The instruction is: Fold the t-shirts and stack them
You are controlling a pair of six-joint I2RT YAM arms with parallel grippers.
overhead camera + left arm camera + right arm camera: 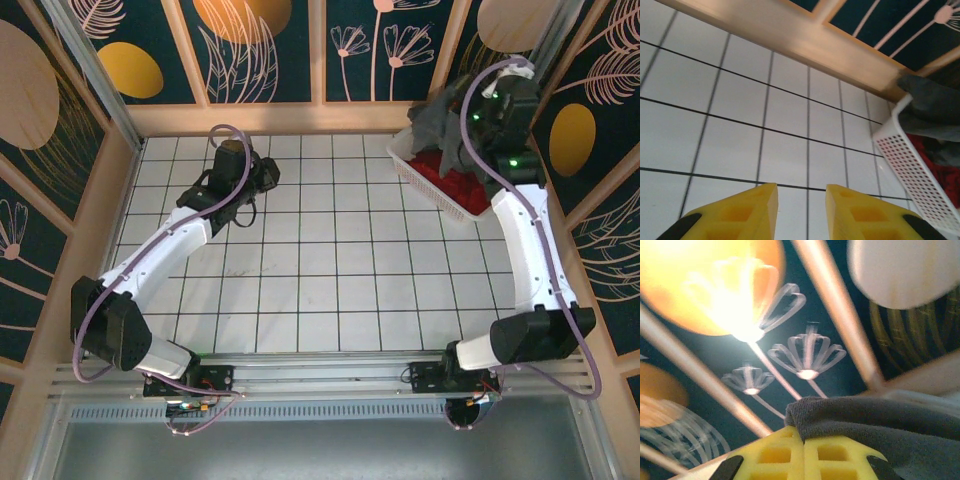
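Observation:
The dark charcoal-grey t-shirt (436, 124) hangs bunched over the white lattice basket (408, 167) at the back right. My right gripper (803, 438) is shut on a fold of this grey cloth (875, 422), its yellow fingers pressed together, raised toward the back wall. The red t-shirt (456, 186) lies crumpled inside the basket, under the grey one. My left gripper (801, 194) hovers open over the white tiles with nothing between its fingers. In the left wrist view the basket (910, 165) is off to its right, with grey cloth (932, 107) draped over the rim and red cloth (942, 167) inside. From above, the left gripper (272, 172) is at the back centre-left.
A wooden rail (300, 118) and patterned panels close off the back and sides of the white tiled table (330, 270). The basket stands tilted against the back right corner. Open tile surface stretches between the two arms.

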